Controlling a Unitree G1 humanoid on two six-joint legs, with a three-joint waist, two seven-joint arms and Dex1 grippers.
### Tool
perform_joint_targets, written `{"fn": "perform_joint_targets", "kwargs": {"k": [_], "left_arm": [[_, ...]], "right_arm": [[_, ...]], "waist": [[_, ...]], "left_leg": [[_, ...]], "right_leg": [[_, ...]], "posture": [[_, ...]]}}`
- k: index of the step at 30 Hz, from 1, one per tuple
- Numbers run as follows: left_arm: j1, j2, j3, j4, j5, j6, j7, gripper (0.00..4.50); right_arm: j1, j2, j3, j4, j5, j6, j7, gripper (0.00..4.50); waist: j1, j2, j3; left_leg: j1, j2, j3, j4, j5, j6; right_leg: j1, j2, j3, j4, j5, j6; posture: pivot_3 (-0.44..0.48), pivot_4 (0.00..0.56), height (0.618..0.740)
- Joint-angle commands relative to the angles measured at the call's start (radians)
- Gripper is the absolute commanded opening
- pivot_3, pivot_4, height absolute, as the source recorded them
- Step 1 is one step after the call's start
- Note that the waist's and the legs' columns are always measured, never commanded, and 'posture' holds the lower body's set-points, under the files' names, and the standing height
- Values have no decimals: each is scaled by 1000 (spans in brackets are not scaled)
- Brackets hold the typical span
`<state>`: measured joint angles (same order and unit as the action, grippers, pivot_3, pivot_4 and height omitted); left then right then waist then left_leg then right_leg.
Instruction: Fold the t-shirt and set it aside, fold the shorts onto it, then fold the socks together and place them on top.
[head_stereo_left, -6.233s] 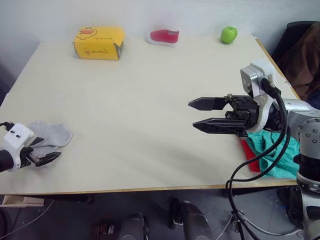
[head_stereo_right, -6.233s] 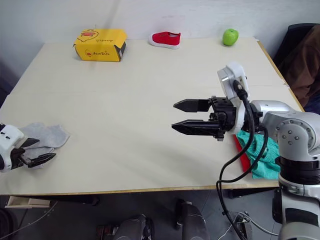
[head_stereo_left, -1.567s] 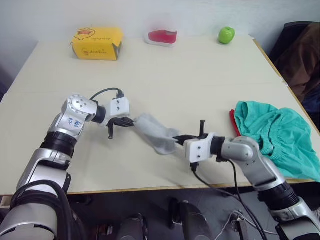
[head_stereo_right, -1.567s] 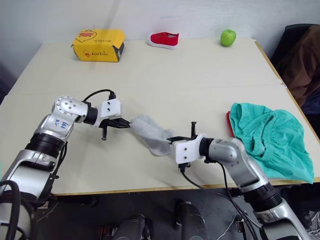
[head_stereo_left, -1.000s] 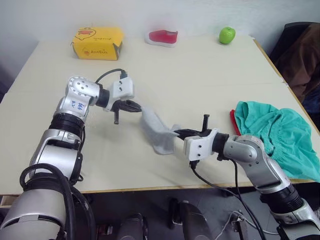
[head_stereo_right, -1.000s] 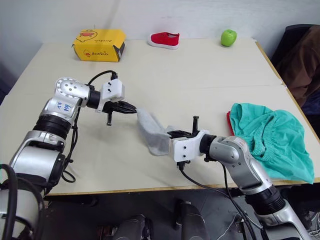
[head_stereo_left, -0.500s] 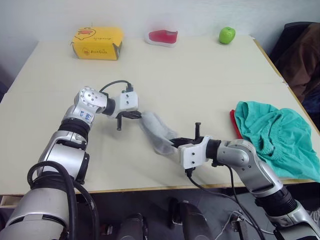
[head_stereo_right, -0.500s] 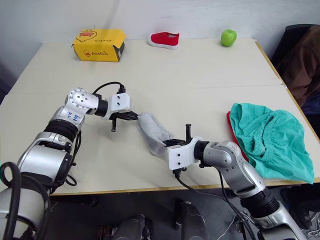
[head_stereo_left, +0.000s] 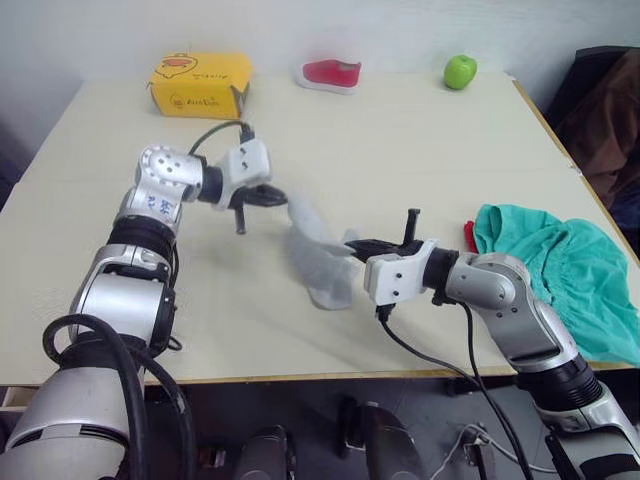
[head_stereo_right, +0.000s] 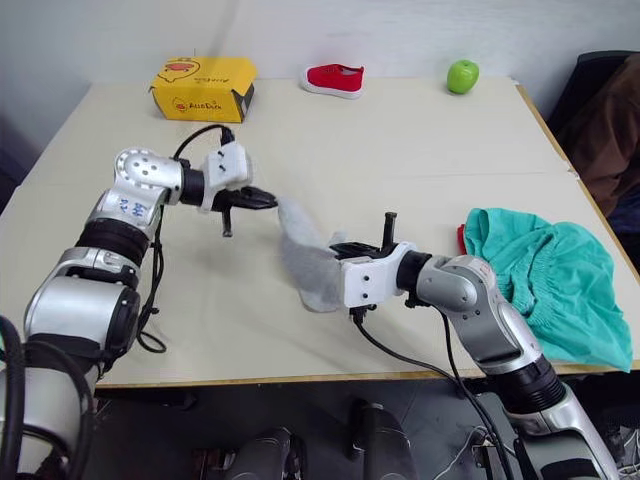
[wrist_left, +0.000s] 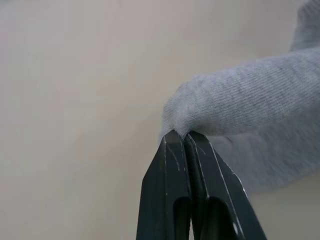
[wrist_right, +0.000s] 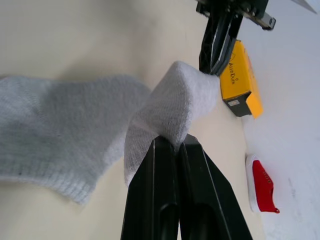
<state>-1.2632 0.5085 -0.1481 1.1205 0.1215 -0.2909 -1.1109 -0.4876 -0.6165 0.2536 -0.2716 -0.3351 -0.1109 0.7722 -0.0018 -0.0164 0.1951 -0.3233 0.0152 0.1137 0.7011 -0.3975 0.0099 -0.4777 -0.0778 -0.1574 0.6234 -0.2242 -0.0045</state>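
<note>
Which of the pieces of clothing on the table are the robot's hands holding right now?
The grey socks, pinched at opposite ends by both grippers. The teal shorts lie untouched at the table's right edge, over the red t-shirt.

Silver arms, white wrists, black cables

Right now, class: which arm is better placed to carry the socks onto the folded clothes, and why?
Probably the right. Both grippers are shut on the socks, but the right gripper is nearer the shorts than the left gripper.
</note>
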Motion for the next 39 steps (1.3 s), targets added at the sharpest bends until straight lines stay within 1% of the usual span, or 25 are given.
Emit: {"fn": "perform_joint_targets", "kwargs": {"k": [1,5,8,13,15,17,18,20,21,22,23,26,29,30,31,33,34,35,37,39], "left_arm": [[-14,-8,6,25,5,-24,14,21],[37,-3,-58,41,70,-91,-3,21],[68,23,-92,61,111,-109,-16,21],[81,57,-89,58,103,-94,-92,21],[82,58,-86,52,101,-87,-103,21],[80,50,-78,50,96,-77,-86,0],[78,43,-72,50,91,-73,-75,212],[78,33,-63,45,83,-63,-69,632],[79,30,-61,41,83,-63,-69,967],[81,29,-59,37,83,-66,-65,1215],[82,28,-54,33,81,-68,-61,1555],[84,27,-49,27,86,-81,-36,2413],[81,33,-47,26,85,-83,-40,3328],[81,41,-44,24,80,-83,-51,3600],[81,49,-39,20,74,-79,-68,3953],[84,66,-28,2,57,-68,-105,4477],[86,73,-19,-11,45,-57,-125,4477],[96,87,2,-60,2,-2,-190,4477],[120,103,27,-153,-59,91,-279,4477],[194,128,42,-374,-157,267,-388,4477]], "right_arm": [[16,-13,-5,-34,-7,-11,-4,0],[63,-21,52,-30,-54,-24,11,0],[84,7,83,-21,-50,10,29,0],[113,60,85,-15,30,106,62,0],[121,72,73,-12,67,143,76,0],[125,83,58,-15,118,188,92,427],[125,89,48,-20,150,219,104,617],[123,90,34,-36,203,272,125,1233],[121,85,28,-43,224,295,136,1632],[118,76,23,-49,238,308,145,1913],[114,67,18,-51,246,313,152,2299],[112,45,2,-65,287,343,178,3269],[109,48,-37,-105,386,459,198,4278],[102,54,-62,-121,436,522,202,4500],[93,59,-85,-136,484,588,202,4500],[72,72,-134,-159,574,736,183,4500],[59,83,-157,-166,609,821,160,4500],[44,109,-195,-162,652,978,113,4500],[30,138,-241,-170,713,1184,52,4500],[28,175,-284,-179,778,1354,16,4500]], "waist": [[-4,0,0],[-3,0,0],[-4,0,0],[-1,-1,0],[1,-1,0],[3,-1,0],[3,-1,0],[2,-1,0],[1,-1,0],[1,-1,0],[1,-1,0],[-2,-1,0],[-2,-1,0],[-2,-1,0],[-2,-1,0],[-1,-1,0],[-2,-1,0],[-3,-1,0],[0,-1,0],[0,-1,0]], "left_leg": [[0,0,1,0,0,0],[1,0,2,-1,0,0],[1,0,2,-1,0,0],[1,0,2,0,0,0],[1,0,2,0,0,0],[0,0,1,1,0,0],[0,0,0,1,0,1],[0,0,0,1,0,1],[0,0,0,1,0,1],[0,0,0,1,0,1],[0,0,0,1,0,1],[0,0,0,1,0,1],[0,0,0,1,0,1],[0,0,0,1,0,1],[0,0,0,1,0,1],[0,0,0,1,0,1],[0,0,0,2,0,1],[0,0,0,2,0,1],[0,1,-1,2,0,1],[-1,1,-1,3,0,1]], "right_leg": [[0,0,1,0,0,0],[0,1,1,1,0,0],[0,1,2,1,0,0],[0,1,1,1,0,0],[0,1,1,1,0,0],[0,0,0,1,0,0],[0,0,0,1,0,0],[1,0,0,1,0,0],[1,0,0,1,0,0],[1,0,0,1,0,0],[1,0,0,1,0,0],[0,0,0,1,0,0],[0,0,0,1,0,0],[0,0,0,1,0,0],[0,0,0,1,0,0],[0,0,0,1,0,0],[0,0,0,1,0,0],[0,0,0,1,0,0],[0,0,0,2,0,0],[0,0,0,2,0,0]], "posture": [[0,150,740],[0,150,740],[0,150,740],[0,150,740],[0,150,740],[0,150,740],[0,150,740],[0,150,740],[0,150,740],[0,150,740],[0,150,740],[0,150,740],[0,150,740],[0,150,740],[0,150,740],[0,150,740],[0,150,740],[0,150,740],[0,150,740],[0,150,740]]}}
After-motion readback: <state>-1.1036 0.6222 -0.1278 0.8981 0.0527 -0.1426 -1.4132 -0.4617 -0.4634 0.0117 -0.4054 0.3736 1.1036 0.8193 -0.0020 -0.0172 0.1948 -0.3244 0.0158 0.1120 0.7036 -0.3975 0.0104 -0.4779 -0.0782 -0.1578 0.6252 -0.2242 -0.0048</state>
